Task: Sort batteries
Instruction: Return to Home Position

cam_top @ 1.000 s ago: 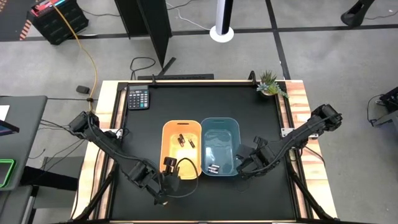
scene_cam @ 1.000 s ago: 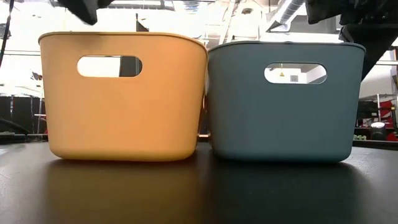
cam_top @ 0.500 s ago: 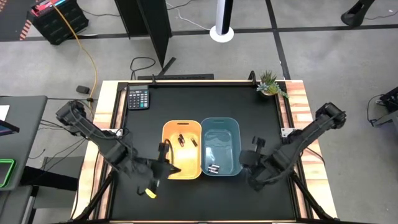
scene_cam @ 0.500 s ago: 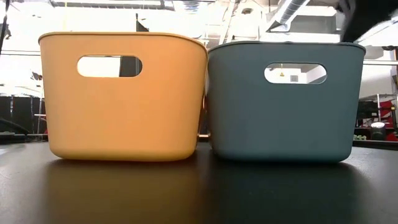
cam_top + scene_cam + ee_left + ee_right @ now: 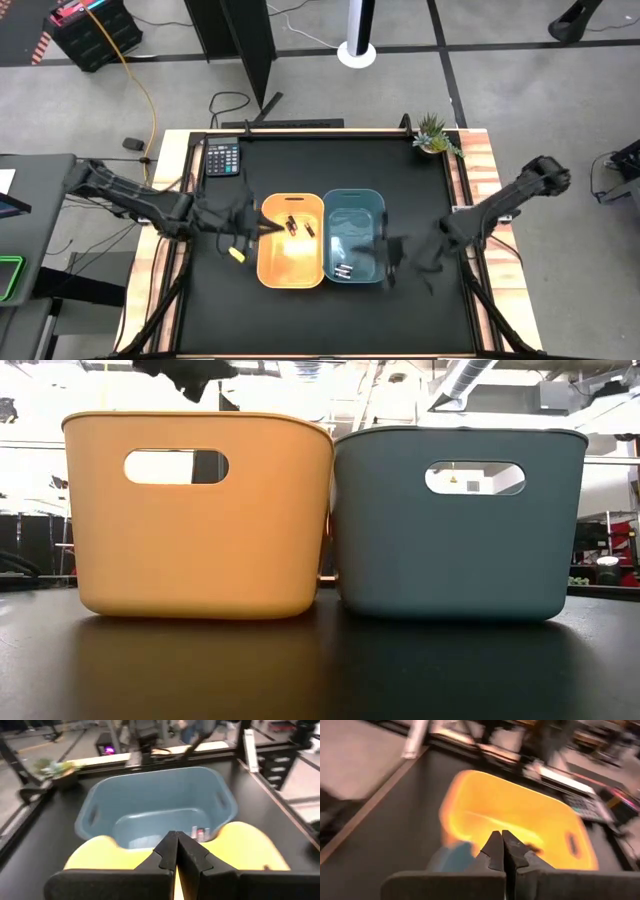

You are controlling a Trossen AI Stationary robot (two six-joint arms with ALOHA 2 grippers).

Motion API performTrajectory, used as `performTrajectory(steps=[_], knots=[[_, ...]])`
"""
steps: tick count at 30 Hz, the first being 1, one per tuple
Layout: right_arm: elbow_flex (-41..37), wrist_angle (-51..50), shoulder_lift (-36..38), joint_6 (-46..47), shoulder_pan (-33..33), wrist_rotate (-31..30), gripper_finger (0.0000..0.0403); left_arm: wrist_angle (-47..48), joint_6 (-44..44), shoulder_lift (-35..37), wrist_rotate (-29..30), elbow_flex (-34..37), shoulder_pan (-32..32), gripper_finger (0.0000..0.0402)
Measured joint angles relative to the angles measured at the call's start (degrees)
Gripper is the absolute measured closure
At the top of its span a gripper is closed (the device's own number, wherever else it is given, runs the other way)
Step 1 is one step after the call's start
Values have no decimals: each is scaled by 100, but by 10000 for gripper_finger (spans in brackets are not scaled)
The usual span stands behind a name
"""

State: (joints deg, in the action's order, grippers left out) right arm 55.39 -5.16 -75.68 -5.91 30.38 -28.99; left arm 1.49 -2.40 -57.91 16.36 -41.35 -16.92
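Observation:
An orange tray (image 5: 292, 250) and a blue tray (image 5: 355, 225) stand side by side mid-table. Dark batteries (image 5: 291, 223) lie on the orange tray's floor; whitish batteries (image 5: 343, 271) lie in the blue tray, and they also show in the left wrist view as batteries (image 5: 200, 833). My left gripper (image 5: 256, 224) hangs shut and empty at the orange tray's left rim. In its own wrist view, my left gripper (image 5: 176, 851) looks across both trays. My right gripper (image 5: 390, 258) is beside the blue tray's right wall. The wrist view shows my right gripper (image 5: 502, 847) shut and empty.
A calculator (image 5: 221, 157) lies at the table's far left corner and a small potted plant (image 5: 435, 134) at the far right corner. In the low view both trays, orange tray (image 5: 200, 510) and blue tray (image 5: 460, 520), stand on the black tabletop, with part of an arm (image 5: 185, 370) above the orange tray.
My left gripper has swung from the table's near edge, by the orange tray's near left corner, toward the far edge to the tray's left rim, and has turned toward the trays. My right arm has shifted beside the blue tray's right side and is blurred.

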Motion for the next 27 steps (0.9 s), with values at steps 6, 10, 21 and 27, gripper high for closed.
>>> performTrajectory(steps=[6, 10, 21, 27], knots=[[-1926, 1584, 1642, -230, -708, 529, 402, -239, -103, 1509, -260, 1023, 429, 400], [-3011, 1934, 2747, -350, -899, 549, 402, -271, 45, 2393, -263, 1731, 620, 400], [-4795, 2204, 5155, -299, -1063, 579, 403, -1446, 284, 3103, -265, 3358, 805, 400], [-5093, 1474, 6371, -228, -1061, 906, 403, -1500, 307, 3351, -302, 3714, 896, 400]])
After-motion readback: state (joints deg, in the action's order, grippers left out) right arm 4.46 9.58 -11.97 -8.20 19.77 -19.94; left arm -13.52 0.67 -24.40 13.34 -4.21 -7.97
